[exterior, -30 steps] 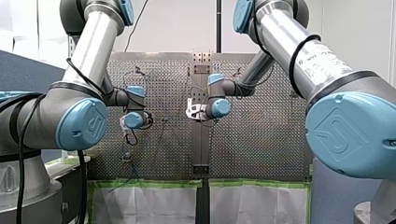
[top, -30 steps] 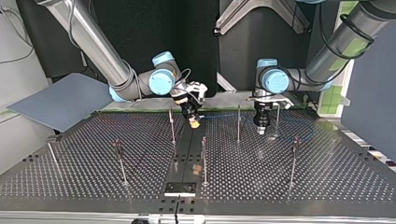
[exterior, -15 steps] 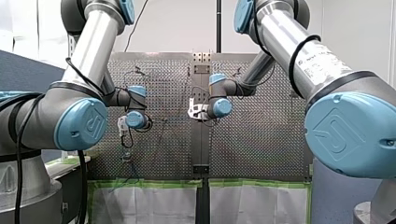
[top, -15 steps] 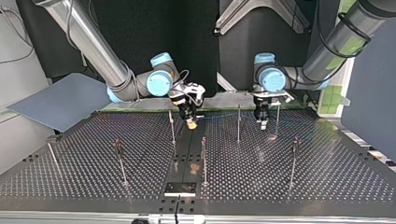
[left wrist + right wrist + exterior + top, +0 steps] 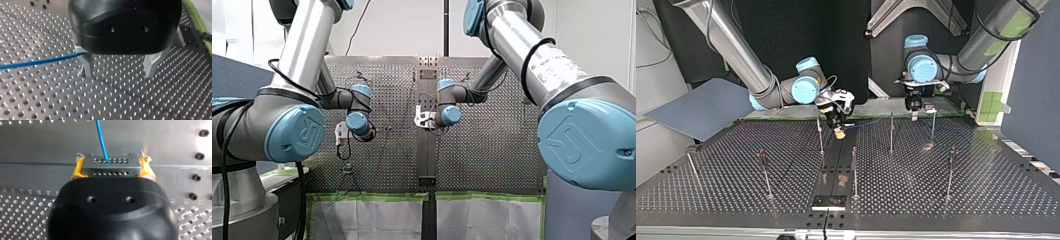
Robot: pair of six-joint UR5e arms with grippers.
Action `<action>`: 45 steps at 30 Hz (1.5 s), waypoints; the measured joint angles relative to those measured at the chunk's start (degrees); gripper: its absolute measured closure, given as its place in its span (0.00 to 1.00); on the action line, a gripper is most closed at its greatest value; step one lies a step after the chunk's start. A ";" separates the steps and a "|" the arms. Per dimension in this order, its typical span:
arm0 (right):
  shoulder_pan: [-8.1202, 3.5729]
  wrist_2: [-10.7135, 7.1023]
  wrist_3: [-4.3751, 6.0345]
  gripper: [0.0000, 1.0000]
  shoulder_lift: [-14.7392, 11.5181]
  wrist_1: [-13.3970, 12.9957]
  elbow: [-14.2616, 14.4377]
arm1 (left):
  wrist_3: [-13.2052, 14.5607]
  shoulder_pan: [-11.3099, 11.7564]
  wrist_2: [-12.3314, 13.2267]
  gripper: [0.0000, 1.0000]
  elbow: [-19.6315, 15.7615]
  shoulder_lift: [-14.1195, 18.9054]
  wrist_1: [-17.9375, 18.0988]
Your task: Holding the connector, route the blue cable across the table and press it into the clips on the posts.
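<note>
My right gripper (image 5: pixel 112 167) has its yellow pads shut on the grey connector (image 5: pixel 110 166), a block with rows of small holes. The blue cable (image 5: pixel 102 140) runs out of the connector, away from the gripper. In the top view that gripper (image 5: pixel 839 132) hangs just above the table's middle strip, beside a thin post (image 5: pixel 820 135). From there the cable (image 5: pixel 871 123) stretches toward the view's right, past another post (image 5: pixel 891 132). My left gripper (image 5: pixel 118 73) is open with nothing between its metal fingers. The cable (image 5: pixel 37 62) passes beside one finger. In the top view it (image 5: pixel 914 107) hovers near the far edge.
Several more thin posts stand on the perforated table (image 5: pixel 986 195), among them one (image 5: pixel 854 170) in the middle and one (image 5: pixel 950 172) at the top view's right. A grey panel (image 5: pixel 701 107) leans at the far left. Green tape (image 5: pixel 372 196) lines the table's near edge in the front view.
My left gripper has opened and lifted away from the table, back toward the far edge in the top view. My right gripper, with the connector, has shifted slightly to that view's left.
</note>
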 joint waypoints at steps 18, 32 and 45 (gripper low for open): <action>0.31 -0.18 0.06 1.00 0.08 0.17 0.00 | -1.29 -5.91 -0.08 0.00 -4.58 9.28 0.29; -0.28 -0.16 0.35 1.00 0.07 0.06 -0.01 | -4.48 -9.64 0.89 0.00 -3.40 9.96 3.87; -0.51 -0.26 0.52 1.00 0.06 0.10 -0.01 | -6.35 -12.86 0.26 0.00 2.92 3.49 3.11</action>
